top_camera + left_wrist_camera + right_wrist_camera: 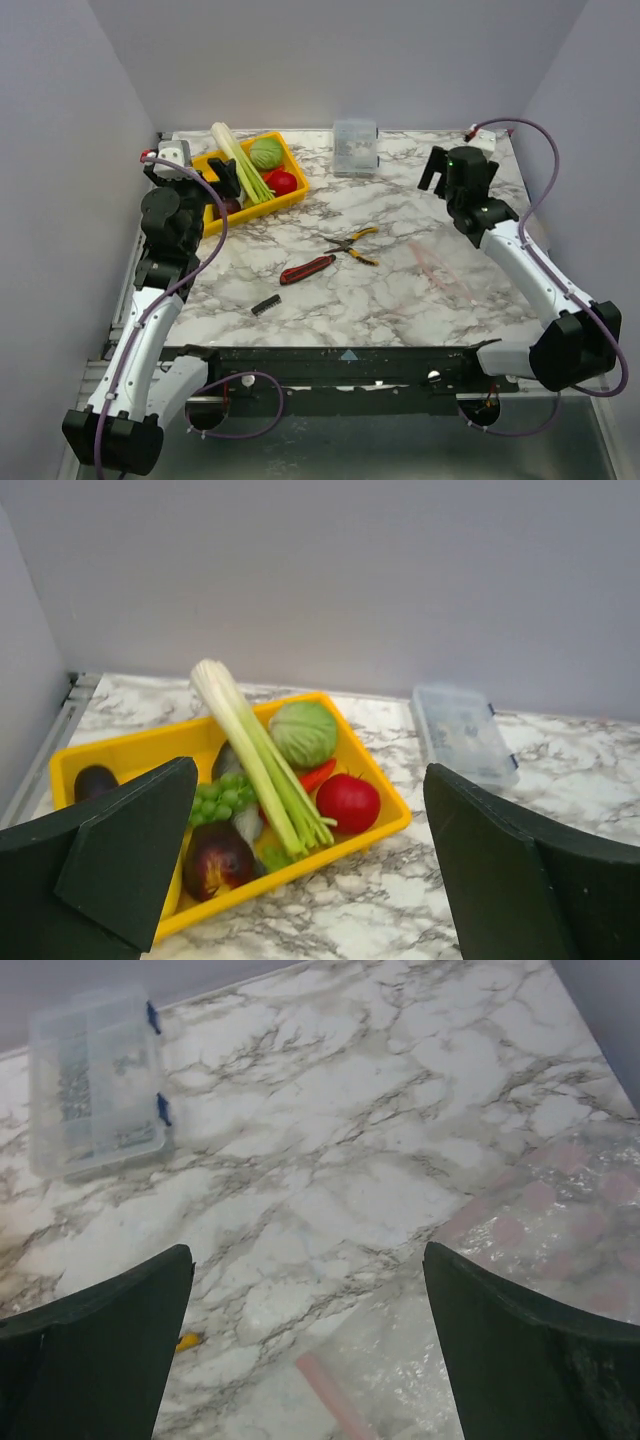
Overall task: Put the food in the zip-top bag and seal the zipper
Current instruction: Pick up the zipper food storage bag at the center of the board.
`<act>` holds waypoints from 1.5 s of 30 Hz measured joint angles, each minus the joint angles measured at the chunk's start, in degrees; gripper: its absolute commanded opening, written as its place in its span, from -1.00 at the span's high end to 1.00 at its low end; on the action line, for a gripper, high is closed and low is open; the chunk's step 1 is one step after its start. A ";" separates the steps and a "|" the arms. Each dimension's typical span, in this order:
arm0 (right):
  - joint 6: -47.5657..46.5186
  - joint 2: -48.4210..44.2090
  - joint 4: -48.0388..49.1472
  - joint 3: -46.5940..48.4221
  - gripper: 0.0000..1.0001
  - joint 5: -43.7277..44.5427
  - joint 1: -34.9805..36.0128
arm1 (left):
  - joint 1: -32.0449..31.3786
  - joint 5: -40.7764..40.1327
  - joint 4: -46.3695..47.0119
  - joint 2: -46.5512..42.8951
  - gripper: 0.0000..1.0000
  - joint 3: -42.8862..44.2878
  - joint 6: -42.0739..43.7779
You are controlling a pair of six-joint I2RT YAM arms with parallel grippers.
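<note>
Top external view: I see both arms reaching over the marble table (400, 205), and neither is holding anything. My left gripper (226, 180) hangs over the near left part of the yellow tray (272, 205) at the far left of the table. Its wrist view shows the 2 fingers (130, 850) spread wide, with nothing between them.

All the food I can see is in that tray. The pale celery stalk (255, 755) lies diagonally across it, with its root end over the far rim. The green cabbage (304, 732) sits just right of the celery, with the red tomato (348, 802) nearer to me. A bunch of green grapes (222, 795) lies left of the stalk. A dark eggplant (215, 858) lies by the near rim, and another dark piece sits in the left corner, half hidden behind a finger.

My right gripper (436, 168) hovers over the far right of the table. Its 2 fingers (110, 1360) are also spread apart and empty. The zip-top bag (440, 265) lies flat on the marble at right centre, well apart from the tray and empty as far as I can tell. In the right wrist view its pinkish zipper (335, 1400) runs along the edge nearest the table's middle.

A clear rigid box (355, 147) stands at the far edge. Yellow-handled pliers (355, 245) and a red-handled knife (307, 269) lie mid-table, between the tray and the bag.
</note>
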 measured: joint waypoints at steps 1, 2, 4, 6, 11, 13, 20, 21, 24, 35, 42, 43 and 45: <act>-0.24 0.00 -0.85 0.79 -1.00 1.86 2.10 | -0.28 0.07 0.42 -0.24 -0.97 0.35 0.13; -0.83 0.24 -1.73 1.49 -1.00 2.82 3.78 | -0.83 0.17 0.92 -0.59 -0.97 0.96 0.42; -2.08 0.83 -3.96 2.89 -1.00 3.82 6.60 | -2.60 0.28 1.53 -0.74 -0.97 1.81 0.94; -3.91 1.18 -5.92 3.67 -1.00 4.39 8.83 | -4.46 0.68 1.57 -0.61 -0.97 1.95 1.09; -8.39 4.39 -12.81 5.53 -1.00 6.51 15.63 | -6.40 3.13 0.48 0.81 -0.97 1.95 0.70; -9.53 6.56 -15.63 5.75 -1.00 8.66 18.82 | -6.40 3.67 0.04 1.01 -0.97 1.95 0.39; -11.87 9.18 -25.09 3.72 -0.99 13.38 26.56 | -6.40 4.74 -0.07 0.46 -0.97 1.95 -0.68; -12.00 9.18 -26.10 3.23 -0.99 13.94 27.04 | -6.40 5.18 -0.07 0.24 -0.97 1.95 -0.79; -12.37 9.42 -28.20 1.55 -0.99 15.96 27.54 | -6.45 5.60 -0.07 -0.46 -0.98 1.95 -1.11; -12.81 12.46 -29.99 -1.62 -0.66 21.68 27.56 | -7.54 5.60 -0.87 -1.11 -0.97 1.95 -2.67; -12.59 20.90 -29.40 -2.01 -0.27 22.64 27.56 | -7.54 5.60 -1.49 -1.51 -0.97 1.95 -3.15; -12.55 22.18 -29.14 -2.16 -0.27 23.12 27.54 | -7.54 5.60 -1.57 -1.53 -0.97 1.95 -3.15; -12.33 24.13 -28.65 -2.71 -0.27 24.04 27.43 | -7.54 5.60 -1.75 -1.55 -0.98 1.95 -3.13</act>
